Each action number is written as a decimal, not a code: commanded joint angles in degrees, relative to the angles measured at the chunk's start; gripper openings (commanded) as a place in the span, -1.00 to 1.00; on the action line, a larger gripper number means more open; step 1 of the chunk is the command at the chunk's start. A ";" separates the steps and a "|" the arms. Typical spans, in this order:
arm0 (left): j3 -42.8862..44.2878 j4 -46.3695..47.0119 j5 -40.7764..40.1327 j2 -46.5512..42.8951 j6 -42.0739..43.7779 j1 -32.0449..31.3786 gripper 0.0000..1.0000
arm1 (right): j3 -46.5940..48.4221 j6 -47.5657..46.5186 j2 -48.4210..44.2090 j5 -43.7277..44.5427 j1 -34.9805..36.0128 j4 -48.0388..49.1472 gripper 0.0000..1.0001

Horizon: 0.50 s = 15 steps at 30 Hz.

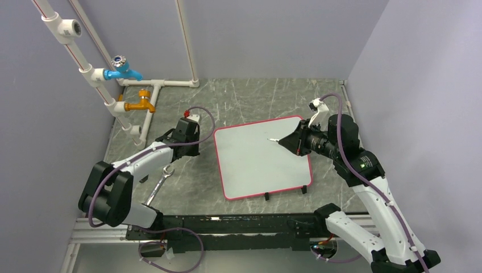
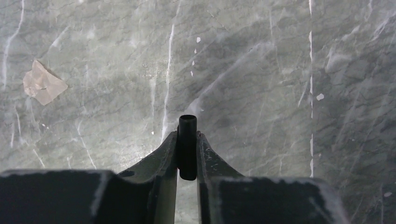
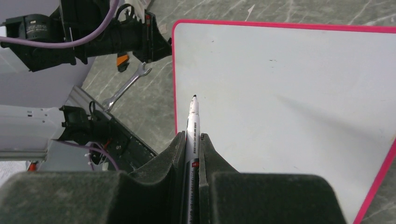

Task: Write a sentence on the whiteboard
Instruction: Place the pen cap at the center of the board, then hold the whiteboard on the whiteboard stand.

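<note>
**marker uncapped and poised, whiteboard face not yet written on**

top external: the whiteboard is propped at a tilt at the middle of the grey marbled table, with its red-pink rim partly hidden by the right gripper. its white face is blank as far as this view shows. the right gripper reaches in from the board's right side, clamped on a marker whose tip points across the upper part of the face. the left gripper sits just beside the board's left edge, over bare table. a wrench lies near the left arm. white pipes carry 2 taps, 1 blue and 1 orange, at the far left. plain lilac walls close in 3 sides.

left wrist: the left fingers are pinched narrow on a short black tube, by its look the marker's cap, held above the marble. a scrap of tape is stuck to the surface nearby.

right wrist: the marker runs out between the closed right fingers, its black tip over the white face. whether it touches cannot be told. no stroke is legible, only faint specks. on this evidence the preparation is done, with the pen gripped and the cap off. the whole sentence appears left to write.
</note>
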 commanded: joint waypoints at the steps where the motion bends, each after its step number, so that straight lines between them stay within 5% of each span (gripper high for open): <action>1: -0.97 4.60 1.87 0.66 -0.64 0.29 -0.52 | 0.33 0.10 -0.98 3.67 -0.13 1.42 -1.00; 15: 1.78 1.61 1.39 -2.73 1.21 0.46 0.26 | 0.70 0.68 -2.18 8.91 -0.15 2.17 -1.00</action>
